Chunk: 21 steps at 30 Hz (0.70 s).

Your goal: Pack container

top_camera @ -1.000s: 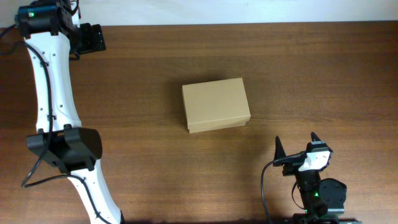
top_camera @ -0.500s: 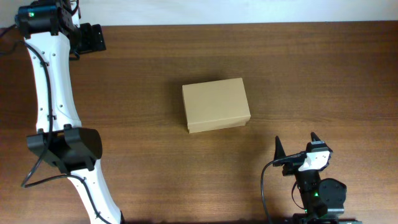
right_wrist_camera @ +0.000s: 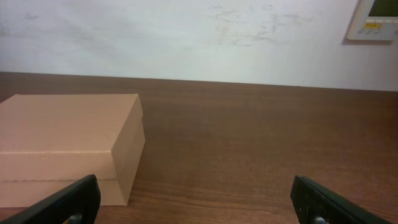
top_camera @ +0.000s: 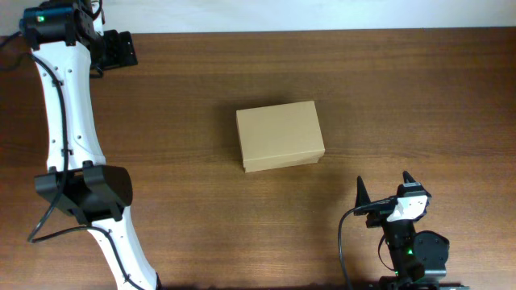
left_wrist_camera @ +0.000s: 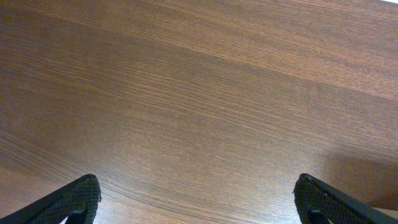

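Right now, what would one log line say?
container: lid closed, untouched | left pincer: open, empty | right pincer: open, empty

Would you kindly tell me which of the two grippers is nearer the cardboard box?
The right gripper, open, a short way off the box's lower right corner in the overhead view; the left gripper sits much farther off, at the table's upper left corner.

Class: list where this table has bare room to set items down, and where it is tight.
Bare wood lies between the cardboard box and the table's right edge, between the box and the left arm, and along the far edge. Tightest: the gap between box and right gripper.
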Motion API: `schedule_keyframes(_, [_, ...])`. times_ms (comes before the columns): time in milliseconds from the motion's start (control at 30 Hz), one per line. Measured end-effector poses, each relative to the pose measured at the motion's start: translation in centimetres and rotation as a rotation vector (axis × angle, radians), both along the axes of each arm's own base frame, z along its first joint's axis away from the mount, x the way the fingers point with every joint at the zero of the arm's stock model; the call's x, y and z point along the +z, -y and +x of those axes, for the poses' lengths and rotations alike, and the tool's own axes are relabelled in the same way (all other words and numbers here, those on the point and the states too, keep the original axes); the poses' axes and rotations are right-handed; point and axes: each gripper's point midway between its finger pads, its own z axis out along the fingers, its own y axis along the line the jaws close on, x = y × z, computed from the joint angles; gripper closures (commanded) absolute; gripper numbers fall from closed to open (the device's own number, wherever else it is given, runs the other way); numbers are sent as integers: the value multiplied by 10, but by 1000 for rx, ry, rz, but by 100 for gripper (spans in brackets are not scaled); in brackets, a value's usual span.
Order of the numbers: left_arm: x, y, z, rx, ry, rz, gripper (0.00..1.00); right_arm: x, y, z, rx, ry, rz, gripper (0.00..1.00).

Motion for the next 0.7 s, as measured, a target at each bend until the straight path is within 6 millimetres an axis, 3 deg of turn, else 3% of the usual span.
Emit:
schedule_keyframes(333, [8,3,-2,-6,17,3,1,0,0,0,0,0,0,1])
schedule_keyframes(433, [33,15,-9,-27,63,9,1,0,0,0,0,0,-1,1])
schedule_keyframes(533, [75,36,-27,-66,143,16,1,0,0,0,0,0,0,1])
schedule_keyframes(700, [138,67,-75,-133,262,20,1,0,0,0,0,0,0,1])
